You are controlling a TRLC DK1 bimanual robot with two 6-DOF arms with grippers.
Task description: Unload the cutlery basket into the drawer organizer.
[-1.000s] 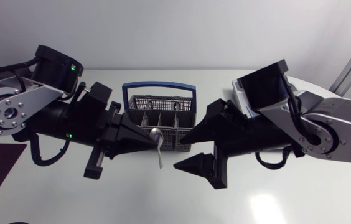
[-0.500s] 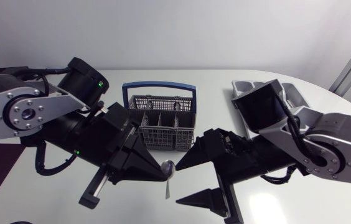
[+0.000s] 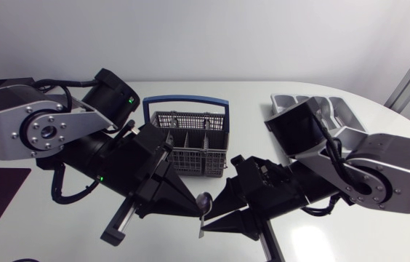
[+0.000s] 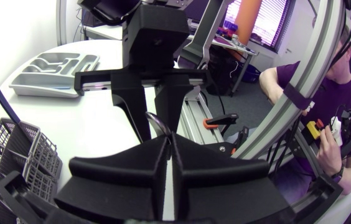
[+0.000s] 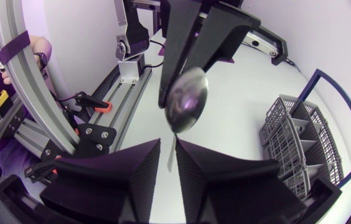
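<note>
Table edges: the white table [image 3: 379, 240] is ending in a dark strip under the left arm, and its rim is curving round behind the drawer organizer [image 4: 45, 90].
Meeting point: both grippers are facing each other in front of the cutlery basket [image 3: 183, 156]. In the wrist views the table's front rim is running just beside them.
Open room: bare tabletop is lying to the right of the right arm and behind the basket. A narrower bare strip is showing between basket and organizer.
Left gripper [image 4: 168, 149]: its wedge fingers are pressing together on the spoon [image 5: 187, 102] and holding it off the table.
Right gripper [image 5: 168, 144]: its fingers are standing slightly apart. The spoon's handle is hanging in the narrow gap, and no contact is showing on either side.
Spoon: it is hanging bowl up and handle down, between the two grippers and clear of the basket. The metal is looking polished, and the bowl is mirroring the dark fingers behind it.
Basket: it is sitting upright near the table's middle, grey mesh with a blue handle raised over it.
Organizer: it is lying flat behind the right arm, well apart from the spoon, a pale grey tray with shaped compartments.
</note>
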